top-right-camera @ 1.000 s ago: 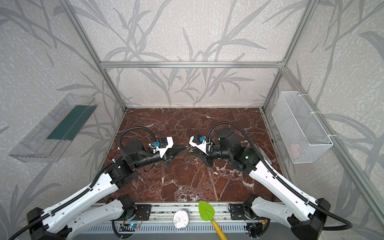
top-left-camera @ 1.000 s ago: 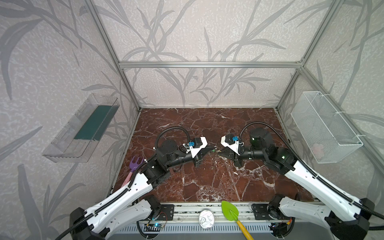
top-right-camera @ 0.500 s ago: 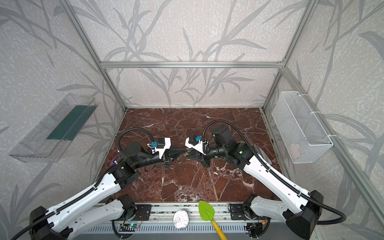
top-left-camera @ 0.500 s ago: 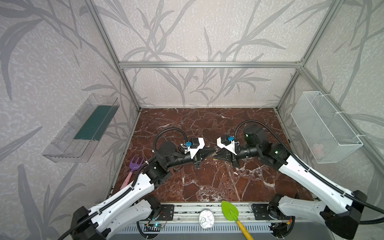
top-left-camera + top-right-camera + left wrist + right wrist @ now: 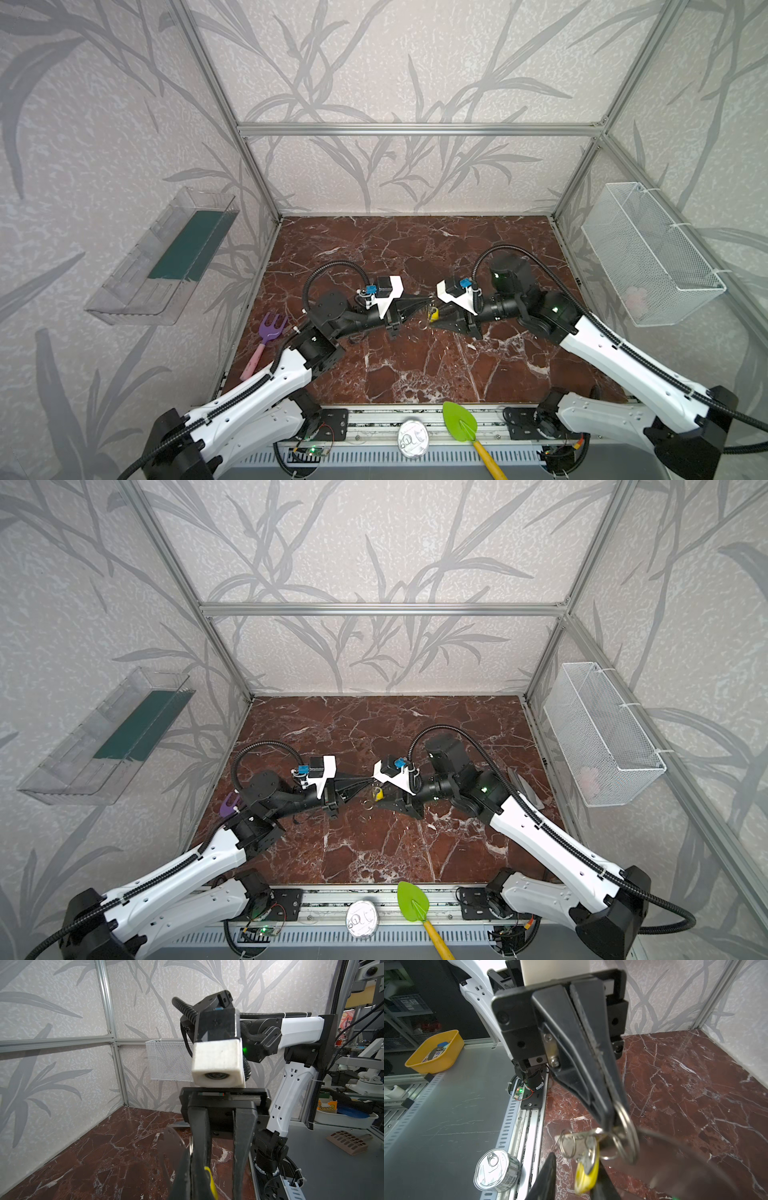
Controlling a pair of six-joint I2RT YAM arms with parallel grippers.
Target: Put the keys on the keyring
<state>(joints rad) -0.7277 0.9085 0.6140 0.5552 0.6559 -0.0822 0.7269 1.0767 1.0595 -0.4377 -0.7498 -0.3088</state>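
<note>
Desk (image 5: pixel 415 374) has walls right at its back, left and right edges. Left gripper (image 5: pixel 609 1124) jaws clamped shut on the keyring (image 5: pixel 171 1147), mid-air over desk centre. Right gripper (image 5: pixel 221 1178) jaws narrowly apart, gripping nothing. Yellow-tagged key (image 5: pixel 581 1147) hangs off a wire ring (image 5: pixel 627 1132) at the left tips, between the right jaws. Green-tagged key not made out. Likely step: right arm backs straight out, slowly, so the tag doesn't snag; left arm shouldn't tilt.

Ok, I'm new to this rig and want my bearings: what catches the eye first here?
The two grippers meet tip to tip above the marble table: the left gripper shut on the keyring, a yellow-tagged key dangling at its tips, the right gripper open. Next comes the bright green trowel on the front rail.
</note>
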